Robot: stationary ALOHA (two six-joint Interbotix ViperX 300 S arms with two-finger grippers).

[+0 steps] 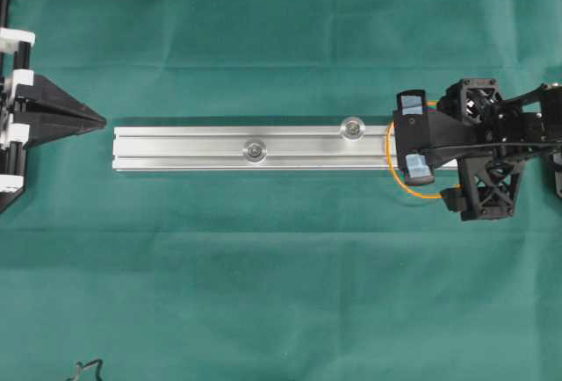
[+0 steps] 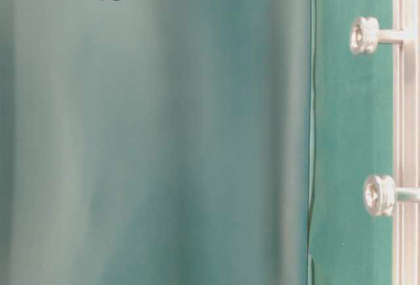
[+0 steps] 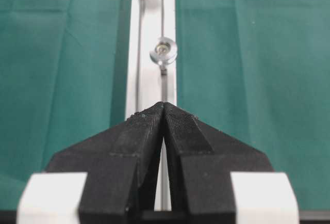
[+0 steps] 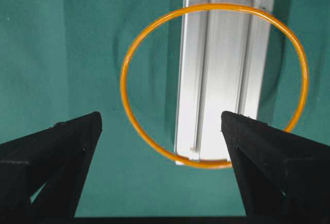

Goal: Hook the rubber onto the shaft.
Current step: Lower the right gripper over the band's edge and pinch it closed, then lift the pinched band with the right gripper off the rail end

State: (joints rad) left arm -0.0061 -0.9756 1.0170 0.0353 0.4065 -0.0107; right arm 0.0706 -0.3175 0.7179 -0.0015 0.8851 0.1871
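Overhead: right claw (image 1: pixel 414 131) spread wide above rubber (image 1: pixel 392 158).

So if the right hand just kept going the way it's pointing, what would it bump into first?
Probably the orange rubber band lying over the end of the silver rail. The open right hand points down at them with its fingers spread to either side, though how far above it hangs is hard to judge.

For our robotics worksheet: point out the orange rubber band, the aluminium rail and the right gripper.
orange rubber band (image 4: pixel 125 74): right wrist view, left arc.
aluminium rail (image 1: pixel 184 148): overhead view, top face.
right gripper (image 1: pixel 414 132): overhead view, between fingertips.
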